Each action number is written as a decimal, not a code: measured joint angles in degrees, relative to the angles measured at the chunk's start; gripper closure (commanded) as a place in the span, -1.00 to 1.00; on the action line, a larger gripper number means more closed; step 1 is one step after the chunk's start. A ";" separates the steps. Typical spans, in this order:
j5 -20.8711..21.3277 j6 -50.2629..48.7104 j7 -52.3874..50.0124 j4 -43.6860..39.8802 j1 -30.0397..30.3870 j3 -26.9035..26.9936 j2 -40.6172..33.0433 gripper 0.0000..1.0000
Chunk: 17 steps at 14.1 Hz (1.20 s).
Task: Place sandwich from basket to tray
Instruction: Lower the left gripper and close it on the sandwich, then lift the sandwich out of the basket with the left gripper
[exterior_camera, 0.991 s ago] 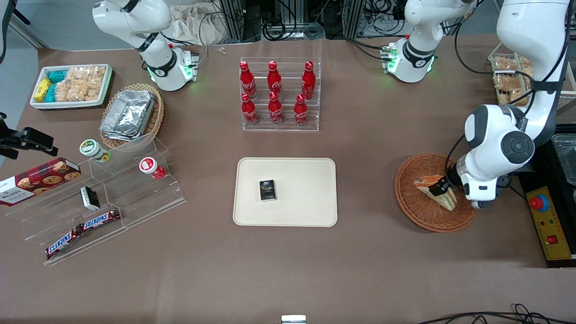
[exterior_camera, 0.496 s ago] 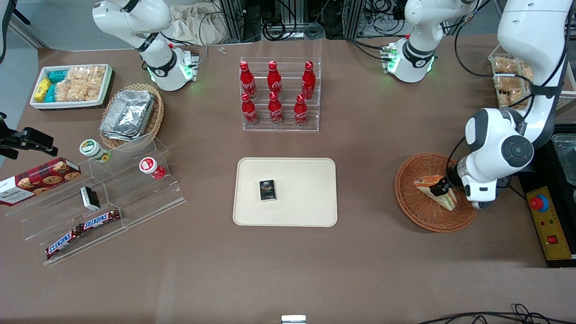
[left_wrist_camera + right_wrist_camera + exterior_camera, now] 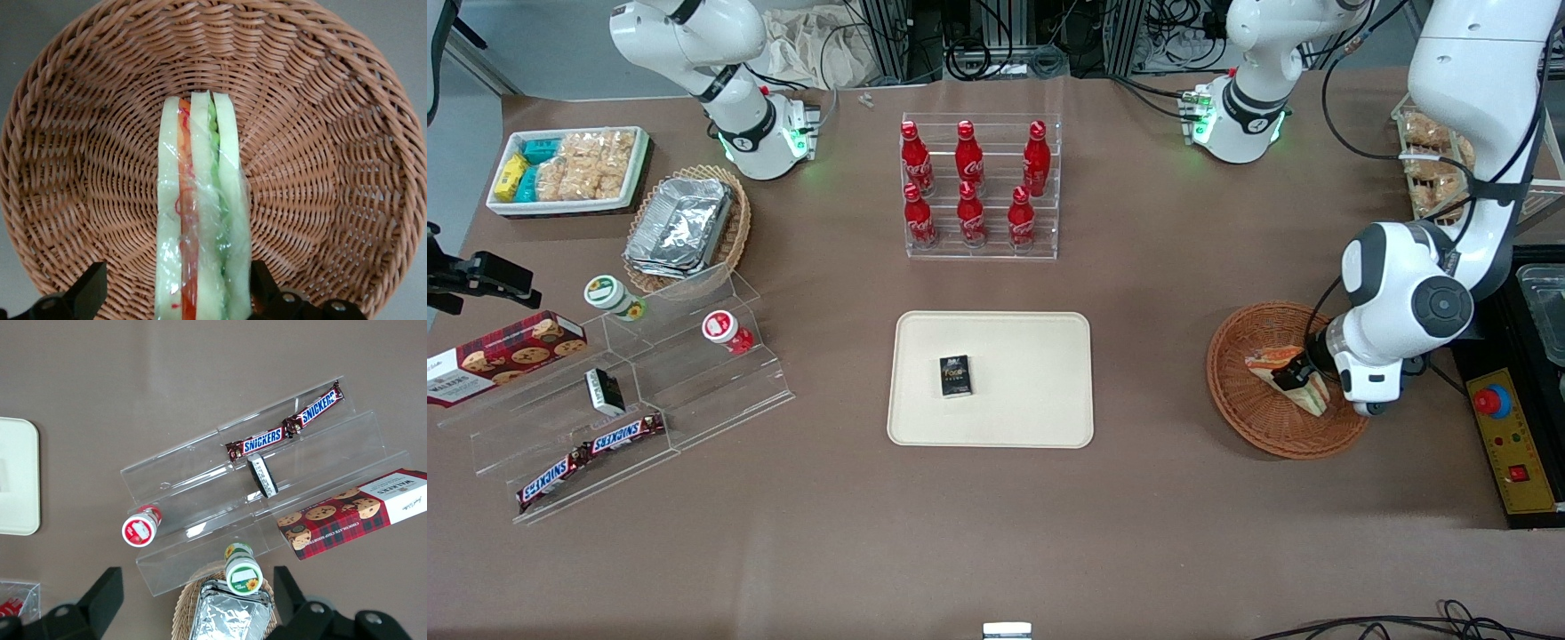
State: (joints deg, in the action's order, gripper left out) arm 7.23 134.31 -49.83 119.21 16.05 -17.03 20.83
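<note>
The clear-wrapped triangular sandwich (image 3: 203,220) is being straddled by the open pincer (image 3: 177,293) inside the round reddish-brown wicker basket (image 3: 320,133). The slick wrap could be squeezed loose if closed off-centre.

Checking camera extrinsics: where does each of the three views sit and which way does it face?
Front view: high, facing both arm bases, looking down on the table; shows the gripper at the sandwich in the basket, tray mid-table.
Left wrist view: on the working arm, looking down into the basket; its fingers flank the sandwich.
Right wrist view: above the acrylic shelf, with its own fingers showing.
Shared: front and right wrist both show the Snickers bars.
</note>
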 measured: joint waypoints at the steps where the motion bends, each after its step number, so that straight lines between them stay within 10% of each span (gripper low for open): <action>1: 0.00 0.31 -0.01 -0.02 -0.01 0.00 0.00 0.36; 6: 0.00 0.60 -0.01 -0.20 -0.08 -0.08 -0.05 0.99; 17: -0.05 -37.48 4.43 -22.76 -0.44 -8.14 -7.46 1.00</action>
State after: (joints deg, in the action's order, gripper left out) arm 7.18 96.83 -45.40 96.45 15.60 -25.17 13.37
